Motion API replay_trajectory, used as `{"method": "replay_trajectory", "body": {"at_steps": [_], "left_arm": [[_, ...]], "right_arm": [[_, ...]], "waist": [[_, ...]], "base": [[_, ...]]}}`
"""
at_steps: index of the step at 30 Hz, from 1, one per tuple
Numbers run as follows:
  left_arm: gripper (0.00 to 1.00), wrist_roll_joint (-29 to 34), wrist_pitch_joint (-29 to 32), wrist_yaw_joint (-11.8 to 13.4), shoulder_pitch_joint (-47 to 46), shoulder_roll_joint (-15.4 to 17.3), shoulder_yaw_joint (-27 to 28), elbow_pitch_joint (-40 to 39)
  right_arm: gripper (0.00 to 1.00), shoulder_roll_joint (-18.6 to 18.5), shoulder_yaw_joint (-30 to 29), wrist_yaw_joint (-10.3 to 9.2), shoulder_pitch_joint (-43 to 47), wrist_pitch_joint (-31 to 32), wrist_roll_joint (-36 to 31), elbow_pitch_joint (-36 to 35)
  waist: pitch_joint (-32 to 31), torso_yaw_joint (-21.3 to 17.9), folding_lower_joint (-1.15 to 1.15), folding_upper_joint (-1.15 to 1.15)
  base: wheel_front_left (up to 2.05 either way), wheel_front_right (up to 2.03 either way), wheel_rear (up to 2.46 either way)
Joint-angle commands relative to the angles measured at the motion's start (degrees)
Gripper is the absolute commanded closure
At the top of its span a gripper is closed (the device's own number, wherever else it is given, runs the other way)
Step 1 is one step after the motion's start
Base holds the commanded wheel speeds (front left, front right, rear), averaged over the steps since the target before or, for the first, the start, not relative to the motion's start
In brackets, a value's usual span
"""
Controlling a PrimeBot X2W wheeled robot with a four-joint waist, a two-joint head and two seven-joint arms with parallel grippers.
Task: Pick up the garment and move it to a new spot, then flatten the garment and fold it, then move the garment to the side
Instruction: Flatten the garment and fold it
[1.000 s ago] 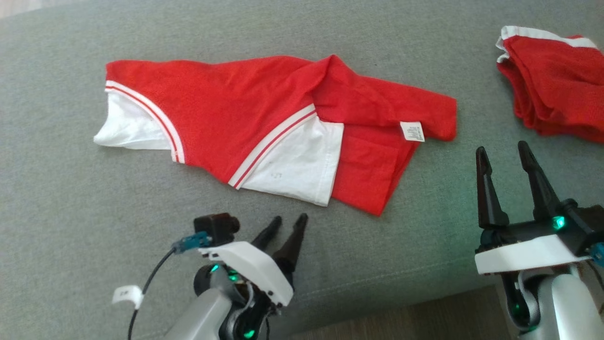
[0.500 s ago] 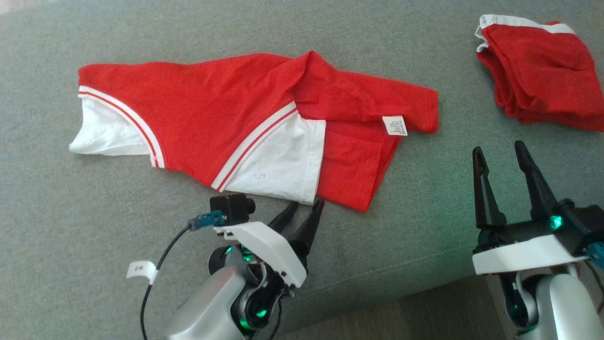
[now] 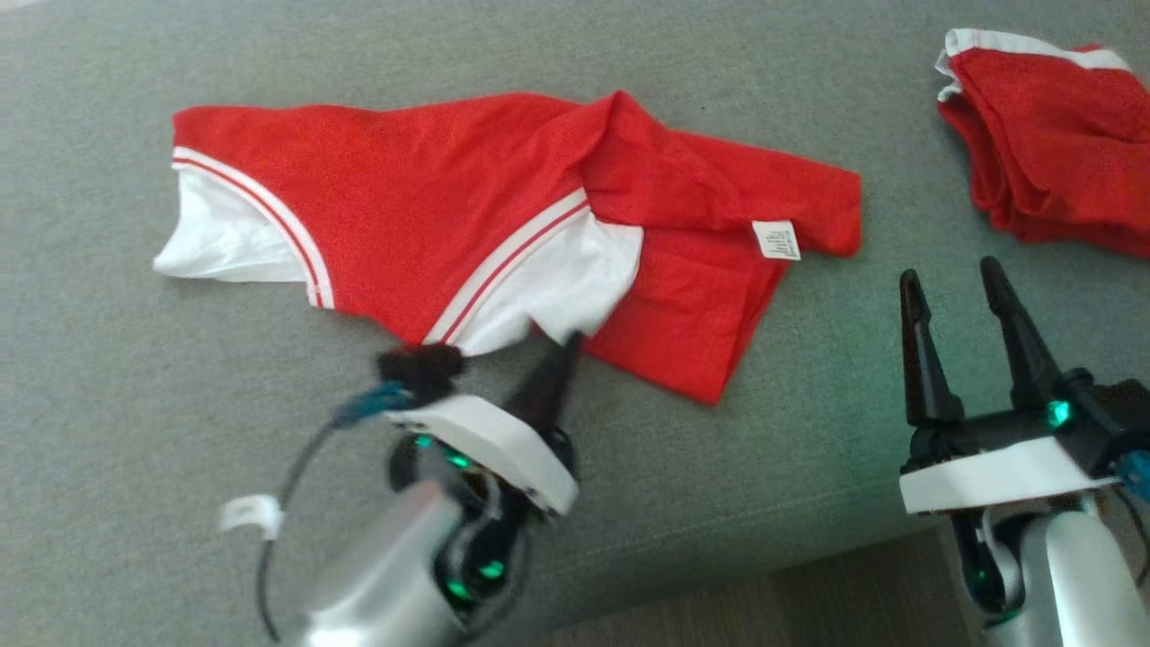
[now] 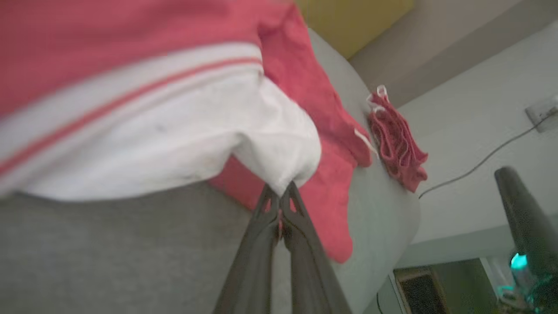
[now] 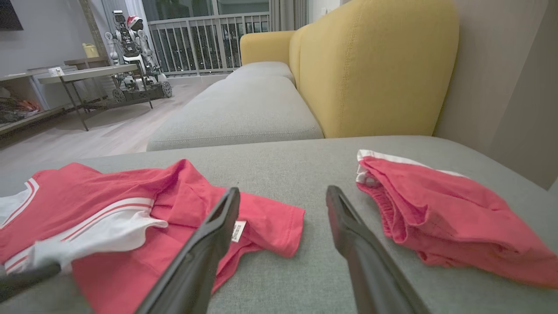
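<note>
Grey sofa cushion [image 3: 135, 404] — left pincer [image 3: 564, 349] pinching the garment [image 3: 431, 198] by its white sleeve hem at six o'clock; right pincer [image 3: 949, 270] spread — hovering at three o'clock.

surface: grey sofa seat [image 3: 135, 404] | on it: red-white garment [image 3: 431, 198] (spread, rumpled), folded red pile [image 3: 1051, 144]

The garment [image 3: 431, 198] lies on the cushion [image 3: 629, 54], folded pile [image 3: 1051, 153] to its right.
</note>
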Motion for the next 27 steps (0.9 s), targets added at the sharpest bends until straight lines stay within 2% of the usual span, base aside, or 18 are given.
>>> {"method": "replay_trajectory", "body": {"at_steps": [1, 5, 6, 12, 18, 27], "left_arm": [[1.0, 0.59, -1.71, 0.93, -0.77, 2.41, 3.59, -3.52], [1.0, 2.43, -3.85, 4.46, 0.87, 7.56, 9.2, -10.68], [1.0, 2.43, -3.85, 4.46, 0.87, 7.56, 9.2, -10.68], [1.0, 4.48, -4.56, 8.14, 2.9, 12.63, 16.71, -17.98], [1.0, 6.89, -4.72, 9.81, 4.04, 13.88, 22.0, -20.99], [1.0, 9.69, -4.74, 9.12, 4.15, 13.07, 26.52, -21.06]], "right_arm": [[0.0, -0.52, 1.01, -0.02, -0.85, -0.54, 1.12, -0.44], [0.0, -0.52, 1.63, -0.02, -1.14, -0.54, 3.79, 5.48], [0.0, -0.52, 1.63, -0.02, -1.14, -0.54, 3.79, 5.48], [0.0, -0.52, 1.67, -0.02, -3.33, -0.54, 6.92, 12.82], [0.0, -0.52, 1.08, -0.02, -9.11, -0.54, 8.74, 21.54], [0.0, -0.52, 0.89, -0.02, -14.58, -0.54, 8.76, 30.91]], "waist": [[-0.59, 0.71, 0.0, 0.0], [-1.36, 2.14, 0.0, 0.0], [-1.36, 2.14, 0.0, 0.0], [-1.54, 4.28, 0.0, 0.0], [-0.67, 4.9, 0.0, 0.0], [0.51, 5.56, 0.0, 0.0]], "base": [[0.0, 0.0, 0.0], [0.0, 0.0, 0.0], [0.0, 0.0, 0.0], [0.0, 0.0, 0.0], [0.0, 0.0, 0.0], [0.0, 0.0, 0.0]]}}
